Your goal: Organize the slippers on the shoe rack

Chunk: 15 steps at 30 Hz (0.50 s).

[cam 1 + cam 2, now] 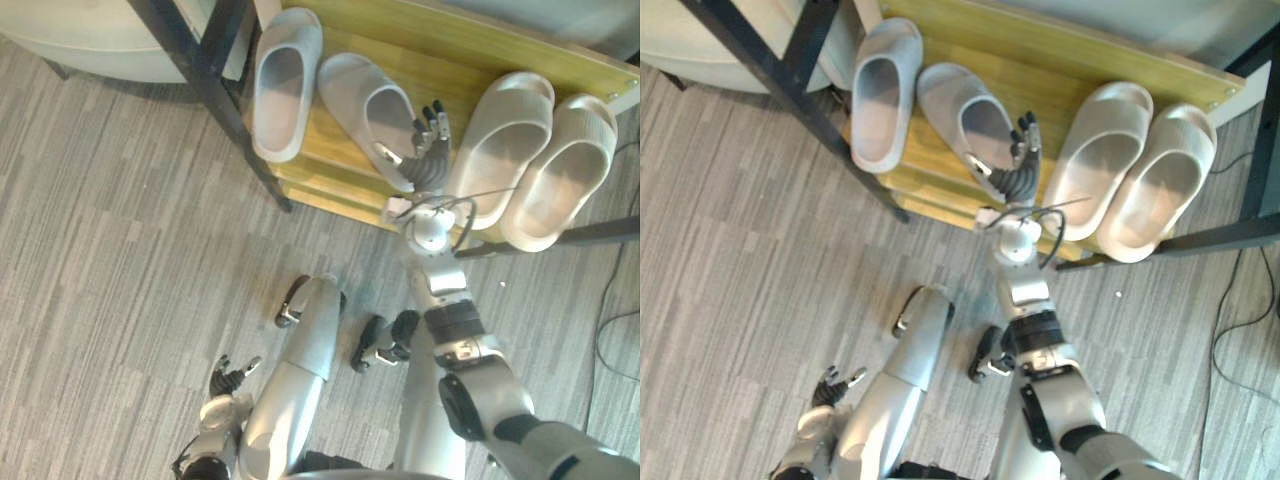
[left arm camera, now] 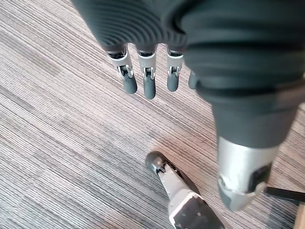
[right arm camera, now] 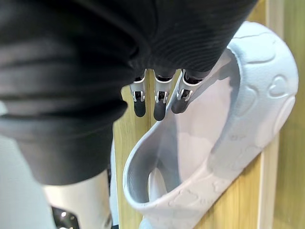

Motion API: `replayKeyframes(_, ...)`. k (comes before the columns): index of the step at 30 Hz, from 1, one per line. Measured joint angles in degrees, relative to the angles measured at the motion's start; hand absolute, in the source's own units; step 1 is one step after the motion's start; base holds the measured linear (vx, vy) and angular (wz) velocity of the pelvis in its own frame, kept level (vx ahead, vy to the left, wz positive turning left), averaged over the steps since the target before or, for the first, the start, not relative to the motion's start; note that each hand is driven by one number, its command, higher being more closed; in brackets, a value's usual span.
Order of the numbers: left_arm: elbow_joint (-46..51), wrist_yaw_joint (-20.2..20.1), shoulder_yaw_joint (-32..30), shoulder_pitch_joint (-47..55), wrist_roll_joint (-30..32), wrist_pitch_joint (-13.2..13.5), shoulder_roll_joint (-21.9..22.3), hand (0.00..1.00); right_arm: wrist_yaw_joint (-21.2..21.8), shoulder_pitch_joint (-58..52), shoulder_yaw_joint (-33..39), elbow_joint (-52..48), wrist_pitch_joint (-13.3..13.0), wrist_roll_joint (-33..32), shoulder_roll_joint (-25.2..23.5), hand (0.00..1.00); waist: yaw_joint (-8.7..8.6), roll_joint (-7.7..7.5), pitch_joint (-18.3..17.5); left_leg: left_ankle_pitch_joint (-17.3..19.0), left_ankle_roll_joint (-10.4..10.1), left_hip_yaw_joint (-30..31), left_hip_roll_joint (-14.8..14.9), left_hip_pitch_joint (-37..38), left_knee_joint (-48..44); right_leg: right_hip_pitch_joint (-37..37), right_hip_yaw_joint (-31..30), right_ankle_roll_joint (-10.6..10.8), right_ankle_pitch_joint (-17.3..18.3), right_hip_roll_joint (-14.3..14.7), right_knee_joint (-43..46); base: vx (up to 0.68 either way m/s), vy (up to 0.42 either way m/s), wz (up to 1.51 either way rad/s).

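Observation:
Two grey slippers lie on the wooden shoe rack (image 1: 440, 55): one (image 1: 283, 85) at its left end, the other (image 1: 360, 105) angled beside it. A pair of beige slippers (image 1: 505, 140) (image 1: 565, 170) lies side by side at the right. My right hand (image 1: 430, 150) is at the heel side of the angled grey slipper (image 3: 228, 143), between it and the beige pair. Its fingers (image 3: 161, 102) are straight over the slipper's rim, open. My left hand (image 1: 228, 380) hangs low over the carpet, fingers (image 2: 147, 81) relaxed and holding nothing.
A dark metal leg (image 1: 215, 75) slants across the rack's left end, and a dark bar (image 1: 600, 232) runs at its right front corner. A pale round base (image 1: 90, 45) sits at the top left. Grey striped carpet (image 1: 120, 250) spreads in front of the rack.

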<state>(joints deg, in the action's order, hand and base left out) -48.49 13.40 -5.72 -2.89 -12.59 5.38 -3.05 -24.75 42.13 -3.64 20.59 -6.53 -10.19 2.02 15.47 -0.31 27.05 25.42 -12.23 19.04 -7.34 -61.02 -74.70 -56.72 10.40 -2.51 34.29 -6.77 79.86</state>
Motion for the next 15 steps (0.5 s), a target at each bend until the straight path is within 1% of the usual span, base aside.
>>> replayKeyframes(3,0.11,0.07,-0.09,-0.14,-0.05,-0.29,0.03,0.00,-0.03,-0.22,-1.14,-0.17,-0.42,-1.32,-0.23,0.00,-0.07,0.00,0.00,0.18,0.43,-0.18,0.06,0.05,0.03,0.01,-0.13,0.02,-0.01,0.00,0.00,0.00,0.000,0.00)
replayKeyframes(4,0.10,0.10,-0.11,-0.24,-0.05,-0.76,0.04,0.00,-0.01,-0.81,-1.17,-1.14,-0.41,-1.92,-0.45,0.00,-0.07,0.01,0.01,0.19,0.46,-0.22,0.06,0.05,0.05,0.00,-0.16,0.02,-0.01,0.00,-0.01,0.00,0.000,0.00)
replayKeyframes(9,-0.06,0.19,-0.67,-0.50,-0.02,-1.11,0.21,0.00,0.02,-1.80,-1.56,-1.89,-0.82,-3.32,-1.69,0.00,-0.11,0.01,0.01,0.16,0.39,-0.61,0.31,0.22,0.11,0.02,-0.41,0.03,-0.01,0.01,-0.03,0.00,0.000,-0.02)
replayKeyframes(10,-0.19,0.34,-1.77,-0.71,-0.02,-1.15,0.52,0.00,0.02,-1.94,-1.80,-1.89,-0.74,-3.29,-1.71,0.00,-0.11,0.01,0.01,0.19,0.46,-0.81,0.40,0.41,0.12,0.16,-0.56,0.03,-0.02,0.01,-0.03,0.01,0.006,-0.05)
replayKeyframes(13,-0.34,0.43,-1.90,-0.91,-0.01,-1.16,0.57,0.00,-0.03,-2.58,-2.34,-1.94,-0.62,-3.20,-1.79,0.00,-0.12,0.07,0.07,0.33,0.71,-0.94,0.44,0.98,0.23,0.77,-0.66,0.04,-0.01,0.01,-0.23,0.01,0.003,-0.01)
replayKeyframes(15,-0.29,0.43,-1.97,-0.94,-0.01,-1.17,0.59,0.00,-0.07,-4.42,-3.31,-4.48,0.13,-3.09,-1.92,0.00,-0.14,0.07,0.10,0.46,0.98,-0.95,0.45,1.09,0.40,0.94,-0.65,0.16,-0.08,0.01,-0.55,0.00,0.000,0.00)
